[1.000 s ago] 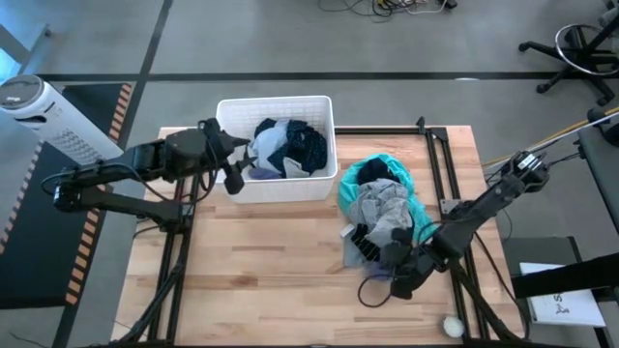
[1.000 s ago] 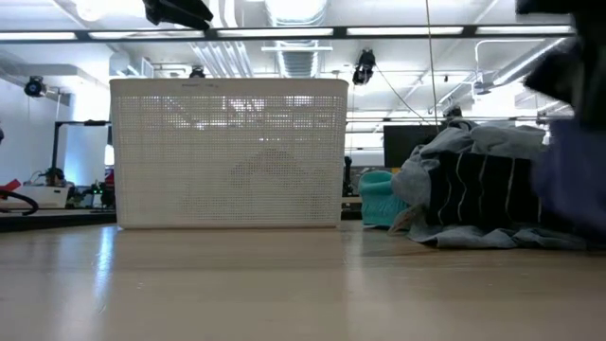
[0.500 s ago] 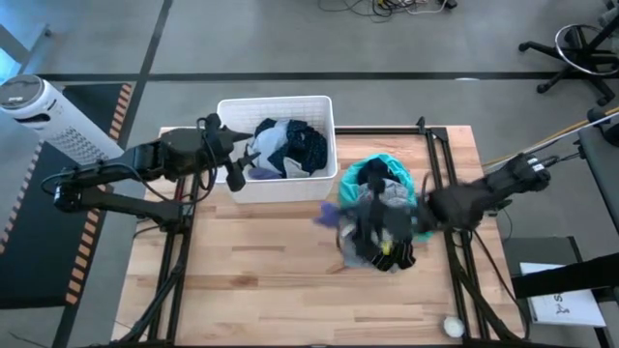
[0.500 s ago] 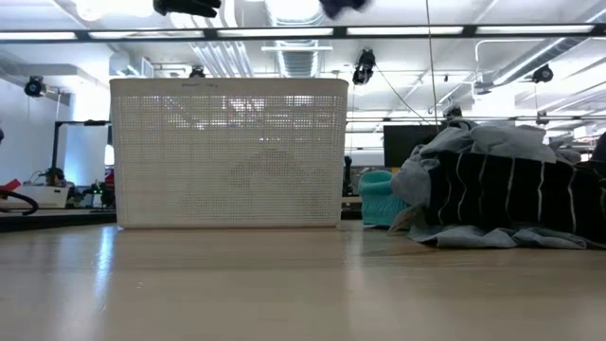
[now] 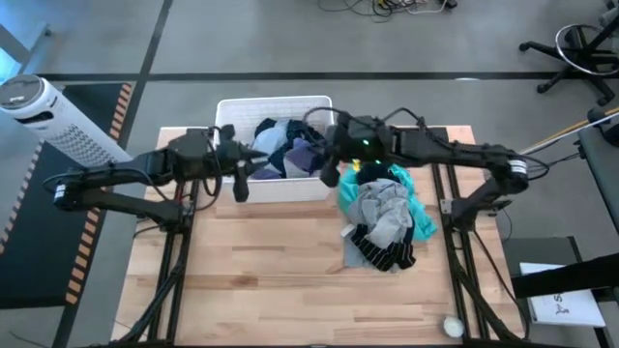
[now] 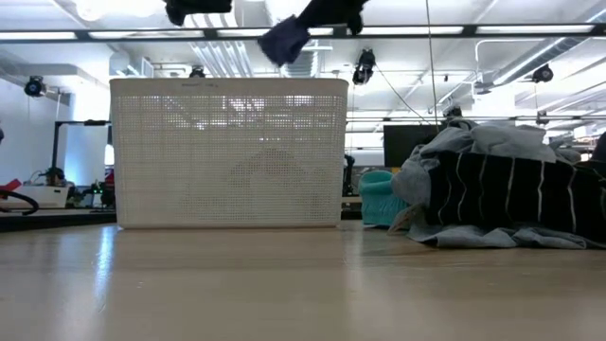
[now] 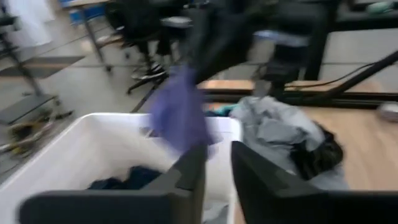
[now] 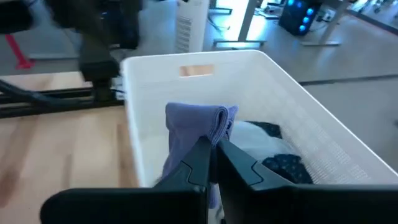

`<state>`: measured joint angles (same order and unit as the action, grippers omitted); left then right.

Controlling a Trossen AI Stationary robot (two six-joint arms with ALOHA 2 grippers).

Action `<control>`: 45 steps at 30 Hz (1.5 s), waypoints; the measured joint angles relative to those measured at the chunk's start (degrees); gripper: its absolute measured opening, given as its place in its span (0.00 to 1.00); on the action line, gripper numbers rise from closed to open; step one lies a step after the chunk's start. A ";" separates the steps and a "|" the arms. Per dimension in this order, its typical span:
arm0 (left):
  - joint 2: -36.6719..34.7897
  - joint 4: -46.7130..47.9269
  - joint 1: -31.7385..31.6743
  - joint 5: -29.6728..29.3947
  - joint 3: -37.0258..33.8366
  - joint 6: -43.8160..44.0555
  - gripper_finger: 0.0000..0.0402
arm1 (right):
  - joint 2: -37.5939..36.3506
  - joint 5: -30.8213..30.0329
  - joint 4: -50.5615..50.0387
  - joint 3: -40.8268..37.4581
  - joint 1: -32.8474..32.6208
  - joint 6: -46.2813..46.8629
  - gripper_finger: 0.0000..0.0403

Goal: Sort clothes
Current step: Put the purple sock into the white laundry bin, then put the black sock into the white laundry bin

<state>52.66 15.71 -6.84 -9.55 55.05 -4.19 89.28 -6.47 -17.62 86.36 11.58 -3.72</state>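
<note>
A small lavender garment point(image 5: 305, 155) hangs over the right part of the white bin point(image 5: 232, 106), and my right gripper point(image 5: 326, 159) is shut on it. It also shows high above the bin in the low view point(image 6: 284, 40). Navy and white clothes point(image 5: 280, 135) lie in the bin. A pile of teal, grey and black striped clothes point(image 5: 387, 208) rests on the table to the right of the bin. My left gripper point(image 5: 240, 184) stands at the bin's near left corner, its fingers point(image 7: 193, 168) a narrow gap apart with nothing between them. My right gripper pinches a bunched fold at the top of the lavender garment point(image 8: 208, 127) between its two fingers. It reaches in from the table's right side, above the bin. The cloth hangs slack below the fingers, lifted clear of the bin and the clothes in it.
A metal frame point(image 5: 440, 164) runs along the table's right part, by the pile. A small white ball point(image 5: 452, 327) lies near the front right corner. Bare wood point(image 5: 261, 271) spreads before the bin.
My right gripper has risen from the table's near right, carrying the lavender garment up and toward the far left, over the pile, to above the bin. The garment is lifted clear and hangs from the fingers. The pile stays in place.
</note>
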 joint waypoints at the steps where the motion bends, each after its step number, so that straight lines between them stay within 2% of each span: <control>1: 0.02 -2.25 0.08 1.22 -1.50 0.00 0.10 | 1.22 0.24 0.42 0.86 0.81 0.20 0.01; 4: 0.02 -8.14 0.09 4.66 -6.17 0.77 0.02 | 4.76 0.95 -0.10 3.08 2.70 1.74 0.02; 7: 0.02 -12.28 0.46 5.77 -10.72 2.45 0.02 | 7.09 0.95 -0.97 4.88 3.74 2.01 0.06; 16: 0.59 -18.70 1.59 5.80 -18.05 5.20 0.00 | 9.25 1.11 -4.59 9.90 4.51 2.93 0.37; 19: 1.63 -22.19 2.31 5.80 -18.83 5.22 0.00 | 8.67 1.46 -9.58 12.64 4.46 0.83 0.42; 22: 3.63 -24.22 3.28 5.80 -18.94 5.19 0.00 | 7.10 -0.05 -14.58 13.65 2.73 -4.64 0.34; 26: 6.97 -24.32 5.06 5.80 -17.34 3.93 0.00 | 3.79 -3.33 -17.79 10.69 -1.48 -9.84 0.07; 27: 7.82 -24.33 5.62 5.79 -16.78 3.25 0.00 | 2.80 -3.43 -18.20 9.09 -2.33 -10.31 0.04; 32: 12.36 -24.53 8.26 5.77 -13.93 1.46 0.00 | -4.42 -4.25 -15.78 -2.44 -5.91 -8.54 0.01; 38: 19.55 -24.08 10.71 5.77 -9.69 0.18 0.00 | -16.87 -4.31 -4.42 -20.87 -10.84 -4.06 0.00; 45: 30.65 -24.30 12.66 5.77 -2.87 -2.14 0.00 | -28.77 -10.08 8.28 -37.61 -16.80 -0.38 0.00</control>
<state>83.32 -8.59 5.82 -3.77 52.18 -6.33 60.51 -16.55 -9.34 48.75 -5.22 -4.10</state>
